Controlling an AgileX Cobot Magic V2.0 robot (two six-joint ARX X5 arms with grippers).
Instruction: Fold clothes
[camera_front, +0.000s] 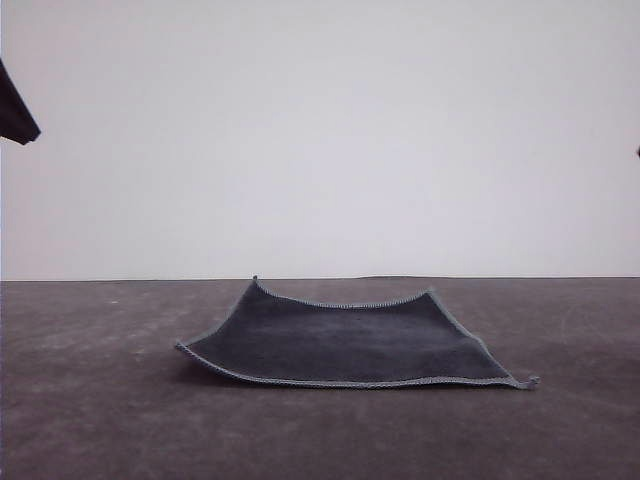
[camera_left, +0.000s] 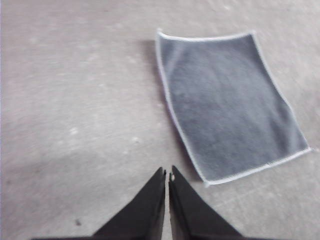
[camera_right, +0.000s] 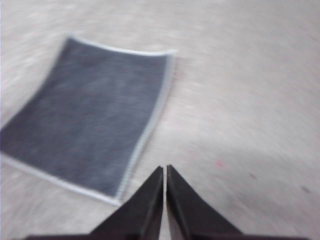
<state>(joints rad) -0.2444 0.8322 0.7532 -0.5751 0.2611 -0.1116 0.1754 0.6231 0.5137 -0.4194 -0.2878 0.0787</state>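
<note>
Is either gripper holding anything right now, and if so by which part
Nothing is held. The left gripper and right gripper are both shut and empty.

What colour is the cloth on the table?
Dark grey, with paler grey stitched edging; the cloth shows best in the left wrist view.

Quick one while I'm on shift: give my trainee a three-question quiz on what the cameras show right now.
1. True or false: the cloth is already folded in half.
2. Which face of the cloth is up? A) purple B) dark grey C) white
3. Fill in: the left tool and the right tool are both ____, holding nothing.

Key:
1. False. It lies spread in a single layer on the table, corners slightly lifted.
2. B. Dark grey with a pale stitched edging.
3. Shut. In each wrist view the fingertips meet above bare table, beside the cloth and not touching it.
</note>
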